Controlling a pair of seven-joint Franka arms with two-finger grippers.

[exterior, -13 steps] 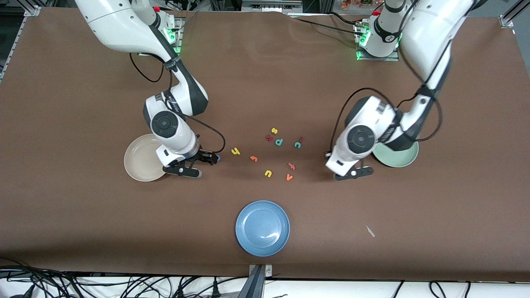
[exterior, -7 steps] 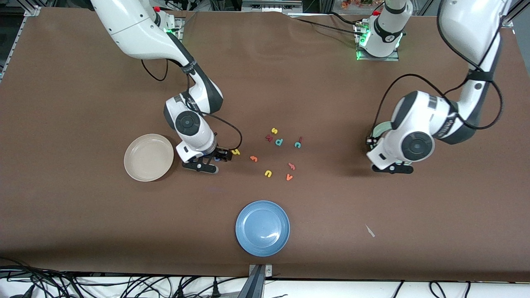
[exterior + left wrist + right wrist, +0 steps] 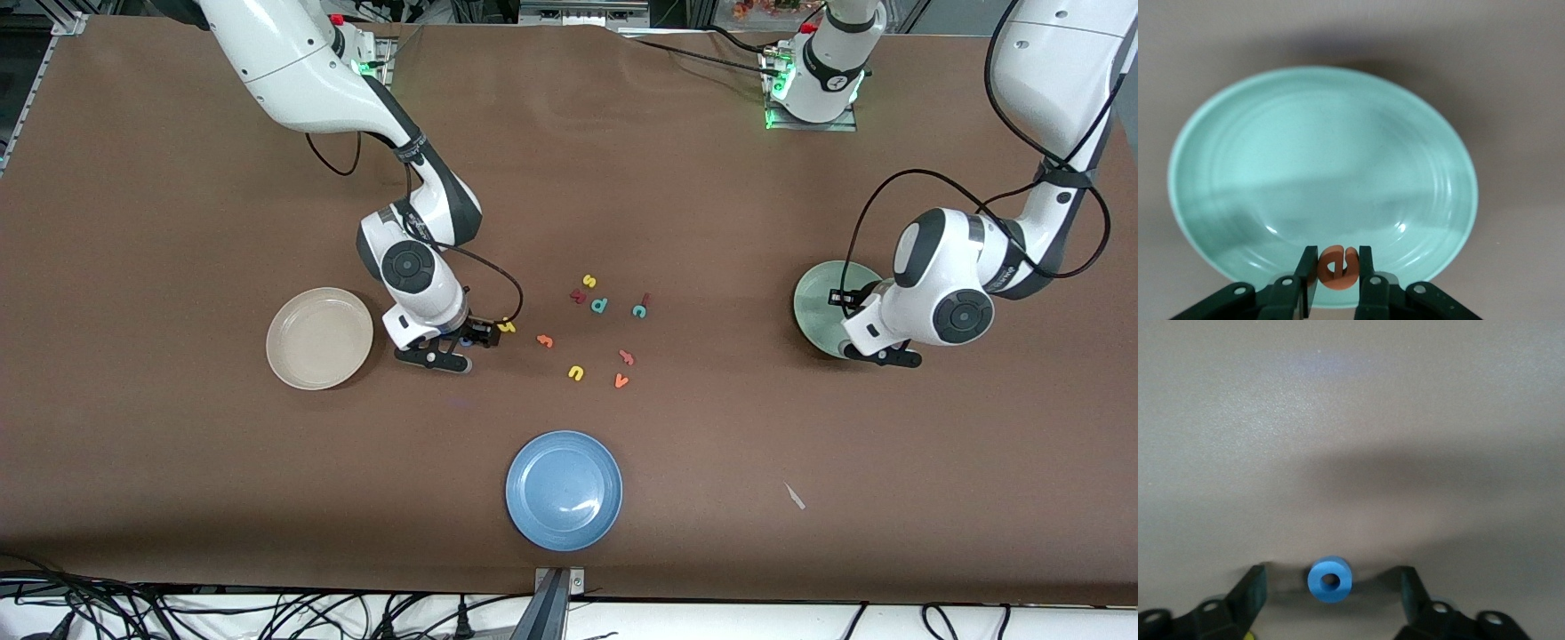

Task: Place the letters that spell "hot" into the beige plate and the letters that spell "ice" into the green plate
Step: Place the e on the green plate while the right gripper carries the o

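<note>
My left gripper is shut on the orange e and holds it upright over the rim of the green plate, which sits at the left arm's end of the table. My right gripper is open and low over the table, straddling the blue o, which lies flat and touches neither finger. The yellow h lies just beside that gripper, and the orange t a little farther along. The teal c and dark red i lie mid-table. The beige plate holds nothing.
Other letters are scattered mid-table: yellow s, dark red k, teal p, yellow u, orange v, and a reddish letter. A blue plate sits nearer the front camera.
The left arm has carried the orange e from mid-table out over the green plate. The right gripper has moved from beside the beige plate toward the yellow h, over the blue o.
</note>
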